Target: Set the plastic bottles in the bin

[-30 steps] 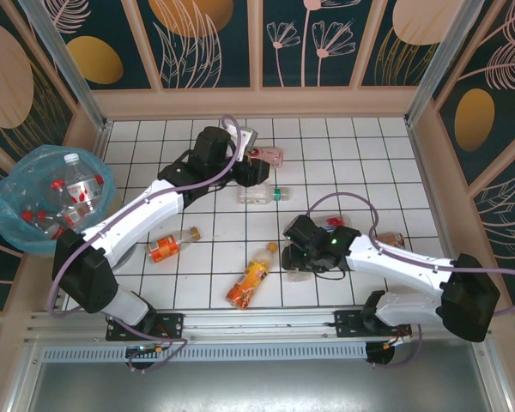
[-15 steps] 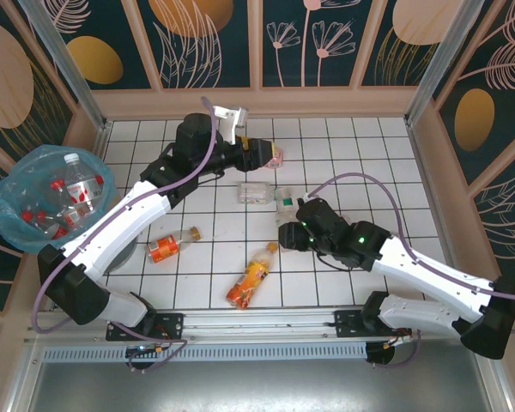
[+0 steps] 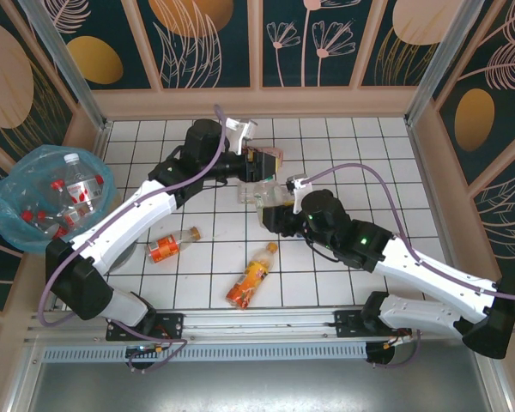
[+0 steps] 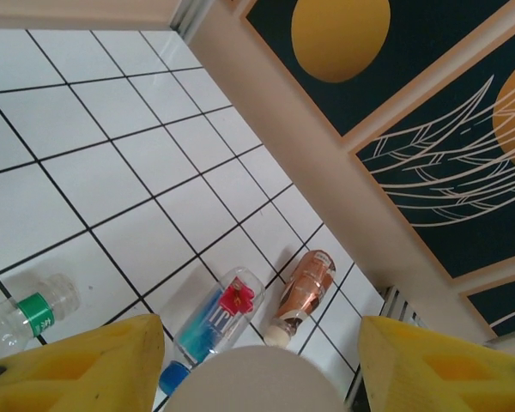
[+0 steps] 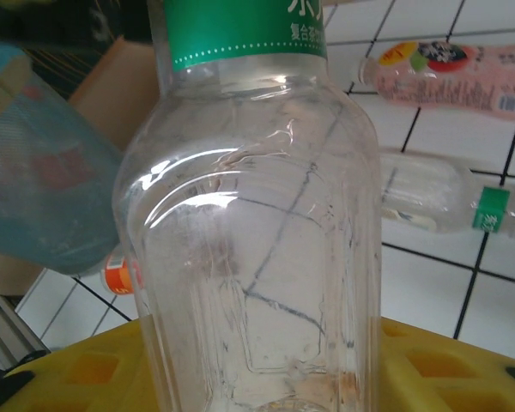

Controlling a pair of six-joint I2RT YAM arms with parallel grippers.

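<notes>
A clear green-labelled bottle is being clamped by the right jaws above the tabletop, presumably for carrying to the bin, well apart at the far left. The left jaws are being held wide around a pale round object; whether it is gripped cannot be told.

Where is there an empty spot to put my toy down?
The far right corner, between the right arm and the back wall, is bare. So are the tiles between the orange bottle and that arm's base. The middle is crowded: pink bottle, clear bottle, and the green-label bottle in the right end effector.
</notes>
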